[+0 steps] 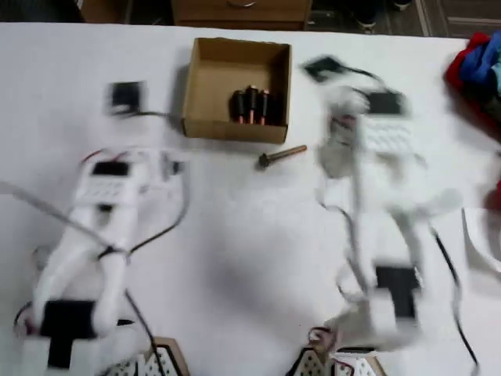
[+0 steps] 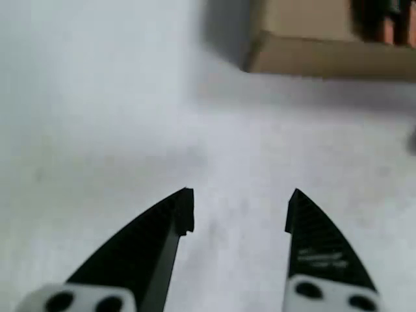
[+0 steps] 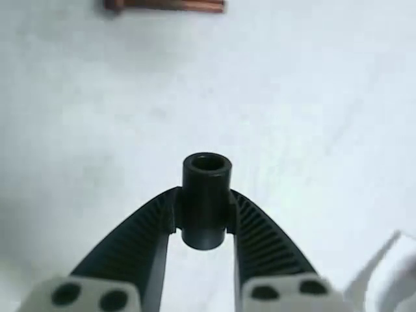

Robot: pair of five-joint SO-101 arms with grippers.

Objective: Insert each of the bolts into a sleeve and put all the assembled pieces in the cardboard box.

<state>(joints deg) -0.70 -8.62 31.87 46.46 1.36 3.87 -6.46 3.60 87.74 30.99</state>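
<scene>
Three assembled pieces (image 1: 252, 106) are stowed in the cardboard box (image 1: 239, 48), one bolt (image 1: 283, 155) is left on the counter (image 1: 235, 251), a sleeve (image 3: 207, 195) is clamped by the right fingers (image 3: 260, 234), and the left fingers (image 2: 162, 234) are parted.

left gripper (image 2: 241, 198): fingers (image 2: 162, 234) apart | right gripper (image 3: 204, 200): fingers clamped on sleeve (image 3: 207, 174)

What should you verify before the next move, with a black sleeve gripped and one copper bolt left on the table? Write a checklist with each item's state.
1. Grip: the black cylindrical sleeve sits clamped in the right gripper: ok.
2. Sleeve bore unobstructed: ok.
3. Access: the copper-coloured metal bolt lies free on the white table: ok.
4. Free hand: the left gripper is open and holds nothing: ok.
5. Bolt lined up with the sleeve: not ok, they are apart.
6. Room left in the brown cardboard box: ok.
</scene>
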